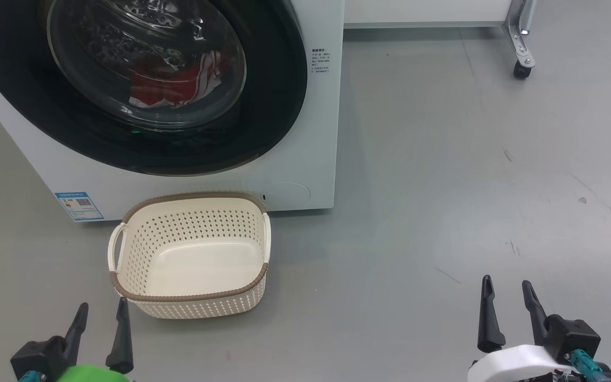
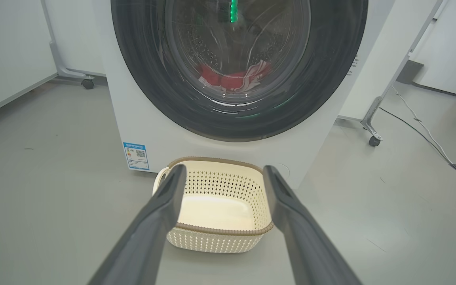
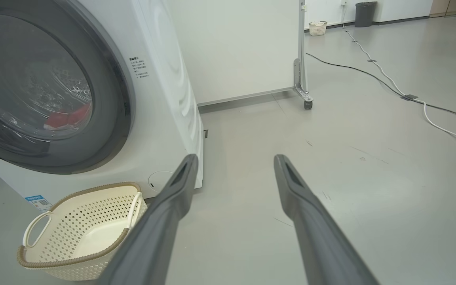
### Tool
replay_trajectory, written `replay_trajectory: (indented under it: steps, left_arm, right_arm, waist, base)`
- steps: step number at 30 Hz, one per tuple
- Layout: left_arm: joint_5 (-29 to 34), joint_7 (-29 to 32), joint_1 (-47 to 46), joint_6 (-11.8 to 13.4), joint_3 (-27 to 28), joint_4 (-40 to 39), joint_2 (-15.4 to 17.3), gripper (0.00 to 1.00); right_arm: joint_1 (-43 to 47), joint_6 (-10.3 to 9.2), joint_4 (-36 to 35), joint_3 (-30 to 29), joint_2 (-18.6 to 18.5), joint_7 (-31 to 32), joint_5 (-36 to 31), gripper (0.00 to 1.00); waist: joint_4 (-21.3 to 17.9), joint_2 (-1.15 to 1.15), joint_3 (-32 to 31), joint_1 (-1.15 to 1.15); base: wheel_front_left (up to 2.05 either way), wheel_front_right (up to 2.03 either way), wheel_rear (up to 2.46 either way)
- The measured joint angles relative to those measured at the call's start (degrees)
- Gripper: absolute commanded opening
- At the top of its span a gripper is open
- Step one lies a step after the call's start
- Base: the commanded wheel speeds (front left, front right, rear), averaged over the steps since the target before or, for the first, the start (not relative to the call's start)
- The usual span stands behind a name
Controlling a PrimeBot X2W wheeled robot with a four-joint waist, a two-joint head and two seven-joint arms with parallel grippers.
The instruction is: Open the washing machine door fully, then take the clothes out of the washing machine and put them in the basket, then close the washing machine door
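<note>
Red clothes, one bundle, lie behind one closed washing machine door. One basket stands at its six o'clock; left gripper and right gripper both gape.

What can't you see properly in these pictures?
- Round black-rimmed glass washing machine door: top cut off by the head view's upper edge.
- Red-and-white fabric clothes: behind reflective glass in head view; number of pieces unclear.
- Small blue label on the big white washing machine: print too small to read, head view.
- Cream perforated plastic basket: near corner hidden by a dark finger, right wrist view.
</note>
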Motion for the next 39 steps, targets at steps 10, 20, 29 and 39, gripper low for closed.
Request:
replay_trajectory:
  steps: [10, 20, 29, 39]
  left_arm:
    - [1.6, 0.0, -0.1, -0.5, 0.3, 0.0, -0.1, 1.0]
    - [1.7, 0.0, -1.3, -1.0, 1.2, -1.2, 0.1, 1.0]
    - [1.5, 0.0, -3.4, -1.8, 2.3, -3.3, 1.6, 1.0]
    - [-0.7, -0.1, -7.2, -2.0, 2.4, -5.8, 2.8, 1.0]
  right_arm:
    - [-0.2, 0.0, -0.3, -0.7, 0.0, 0.0, 0.0, 1.0]
    - [-2.7, -0.01, -2.8, -0.4, 0.0, 0.0, 1.7, 1.0]
    - [-9.4, -0.01, -4.5, 1.5, -0.3, 0.0, 1.6, 1.0]
    - [-21.7, -0.01, -7.1, 2.7, -0.6, 0.0, 7.3, 1.0]
  waist:
    - [0.3, 0.0, 0.7, 0.0]
    - [1.4, 0.0, 3.5, 0.0]
    - [2.7, 0.0, 8.6, 0.0]
    - [4.4, 0.0, 16.0, 0.0]
  base:
    - [0.0, 0.0, 0.0]
    - [0.0, 0.0, 0.0]
    - [0.0, 0.0, 0.0]
    - [0.0, 0.0, 0.0]
